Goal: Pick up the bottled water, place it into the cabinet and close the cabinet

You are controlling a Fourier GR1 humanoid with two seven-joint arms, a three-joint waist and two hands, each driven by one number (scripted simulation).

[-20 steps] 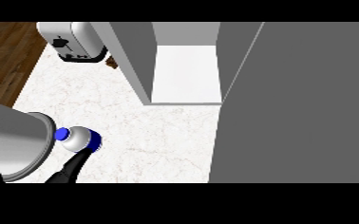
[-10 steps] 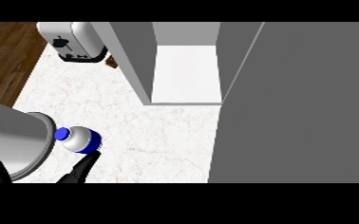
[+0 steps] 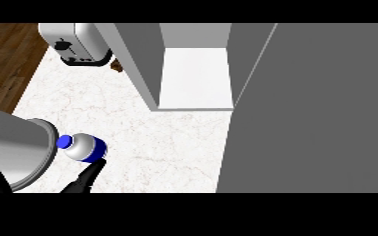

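From my feed, the largest thing is the open cabinet door (image 3: 303, 115), a flat grey panel filling the right side from top to bottom. Next to it, the white marbled counter (image 3: 148, 115) spreads across the middle and left, with a strip of dark wooden floor (image 3: 18, 60) beyond its left edge. The cabinet (image 3: 196, 62) stands at the top centre, open toward me, showing a bare white shelf between grey side walls.

At the lower left I see a grey metal container, a wide rounded shape that cuts into the corner and hides part of the counter. A silver toaster (image 3: 74, 42) with a black base sits at the far left corner of the counter, just beside the cabinet's left wall, and a small brown thing (image 3: 117, 67) that I cannot identify lies between them.

The bottled water (image 3: 85, 146) is on the counter's lower left, well apart from the cabinet, its blue cap pointing toward the metal container and just beside it. I cannot tell if it lies flat or is lifted.

Of the left hand (image 3: 87, 175) only a black finger or thumb shows, reaching up from the bottom edge and touching the bottle's lower side; whether the hand is wrapped round the bottle I cannot tell.
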